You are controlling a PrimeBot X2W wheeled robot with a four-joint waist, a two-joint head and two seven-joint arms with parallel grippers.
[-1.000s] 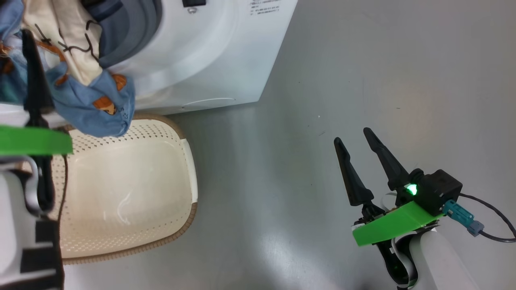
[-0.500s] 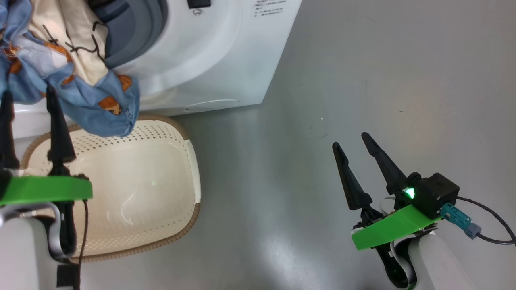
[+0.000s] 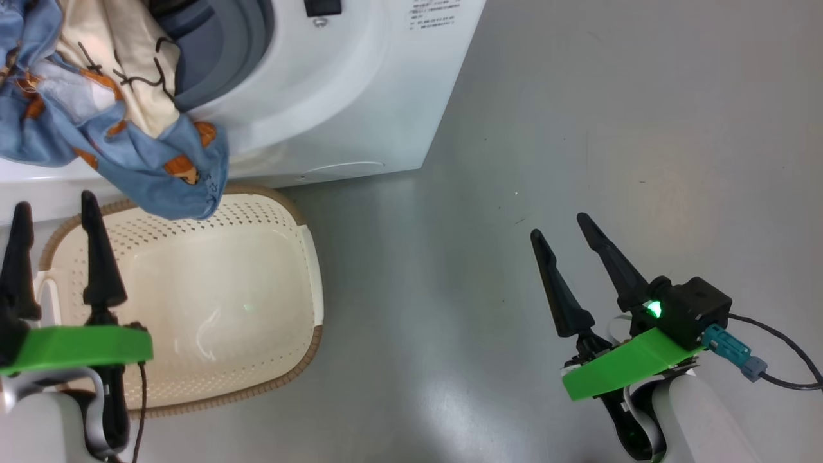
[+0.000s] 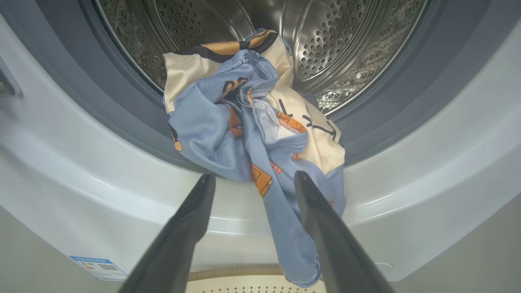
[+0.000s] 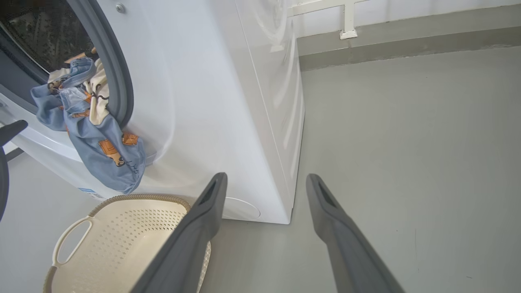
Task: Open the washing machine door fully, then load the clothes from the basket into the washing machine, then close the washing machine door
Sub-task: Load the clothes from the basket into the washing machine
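My left gripper (image 3: 54,202) and right gripper (image 3: 560,226) stand wide, holding nothing. The cream perforated plastic basket (image 3: 212,302) is empty; the light-blue-and-cream printed clothes (image 3: 128,148) hang half out of the white front-loading washing machine (image 3: 347,83) at eleven o'clock. Left, I judge: tucking them in, closing the door.

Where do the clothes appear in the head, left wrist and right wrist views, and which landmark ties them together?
Head view: the clothes upper left, spilling out of the washing machine.
Left wrist view: clothes centre, draped over the opening's lower lip.
Right wrist view: clothes left side, hanging from the opening.
Shared landmark: the basket, just below the hanging blue tip in every view.
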